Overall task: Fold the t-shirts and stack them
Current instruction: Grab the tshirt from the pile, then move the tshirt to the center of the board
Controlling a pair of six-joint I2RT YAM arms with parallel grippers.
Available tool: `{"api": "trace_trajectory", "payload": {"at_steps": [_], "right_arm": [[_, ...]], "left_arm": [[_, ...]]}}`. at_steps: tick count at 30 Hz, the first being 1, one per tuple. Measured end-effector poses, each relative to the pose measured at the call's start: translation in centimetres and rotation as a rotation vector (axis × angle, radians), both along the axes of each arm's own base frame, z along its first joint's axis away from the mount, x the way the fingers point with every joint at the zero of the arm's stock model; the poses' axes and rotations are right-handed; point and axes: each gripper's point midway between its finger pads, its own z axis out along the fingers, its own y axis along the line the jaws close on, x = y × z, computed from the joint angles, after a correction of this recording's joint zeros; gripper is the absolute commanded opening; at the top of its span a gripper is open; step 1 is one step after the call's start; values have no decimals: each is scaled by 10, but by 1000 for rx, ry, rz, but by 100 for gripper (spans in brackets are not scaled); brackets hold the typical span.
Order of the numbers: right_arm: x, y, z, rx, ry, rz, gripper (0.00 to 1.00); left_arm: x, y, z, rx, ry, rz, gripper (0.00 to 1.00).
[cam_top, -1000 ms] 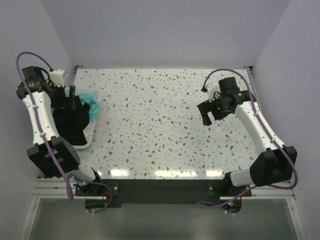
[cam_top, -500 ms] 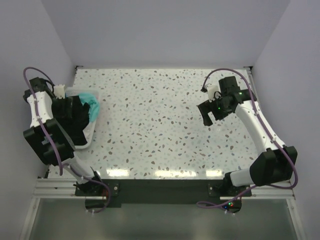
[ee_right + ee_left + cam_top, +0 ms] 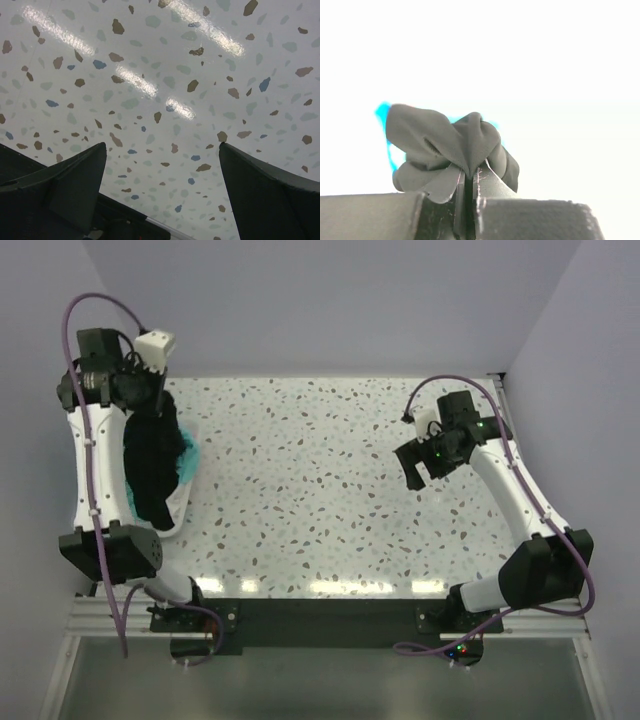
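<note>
With left gripper (image 3: 157, 403) raised over the far left corner of the table (image 3: 320, 500), pinches a bunch of the black shirt (image 3: 150, 465), jaws pressed tight on the cloth. Hangs from there as a long crumpled drape, lower end over the basket (image 3: 177, 515). Touches a teal shirt (image 3: 186, 455) lying in that basket. Holds the right gripper (image 3: 427, 475) above bare table at the right, well apart from the cloth, jaws spread wide, gripping nothing.
</note>
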Motion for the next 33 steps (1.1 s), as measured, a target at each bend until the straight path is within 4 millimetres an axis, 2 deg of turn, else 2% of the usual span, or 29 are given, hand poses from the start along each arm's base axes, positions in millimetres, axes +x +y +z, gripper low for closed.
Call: {"api": "trace_trajectory", "payload": {"at_steps": [3, 6, 8, 10, 12, 14, 17, 18, 19, 20, 21, 22, 23, 25, 28, 31, 33], "right_arm": [[1, -1, 2, 9, -3, -11, 99], [6, -6, 7, 15, -18, -35, 99], [8, -9, 10, 18, -27, -52, 99], [10, -13, 12, 20, -33, -68, 99], [10, -17, 13, 21, -37, -84, 99], [10, -21, 16, 23, -46, -98, 99], [10, -26, 21, 26, -65, -116, 99], [9, -28, 23, 27, -73, -123, 99], [9, -30, 25, 29, -80, -128, 99], [8, -31, 27, 31, -87, -133, 99], [8, -33, 29, 33, -91, -137, 99], [8, -34, 30, 36, -95, -139, 99], [8, -35, 31, 39, -97, -139, 99], [7, -35, 31, 43, -96, -129, 99], [6, -33, 30, 47, -89, -96, 99], [7, -33, 23, 41, -69, -69, 99], [9, -33, 14, 33, -39, -63, 99]], "left_arm": [[8, -84, 69, -13, -180, -214, 0], [-1, -162, 119, -68, -298, -412, 0], [-9, -207, 146, -117, -361, -523, 0], [-18, -244, 164, -161, -407, -611, 0], [-31, -275, 174, -217, -426, -695, 0], [-39, -297, 185, -276, -452, -756, 0], [-37, -305, 201, -331, -507, -771, 0], [-35, -306, 204, -350, -522, -772, 8], [-36, -307, 202, -380, -526, -779, 21], [-33, -300, 196, -411, -509, -765, 60], [-32, -295, 187, -438, -487, -752, 76], [-27, -283, 172, -466, -454, -716, 83], [-20, -264, 151, -485, -405, -659, 100], [-1, -221, 98, -509, -292, -525, 100], [22, -155, 5, -529, -80, -322, 100], [19, -125, -65, -544, 93, -215, 100], [5, -132, -93, -506, 170, -226, 100]]}}
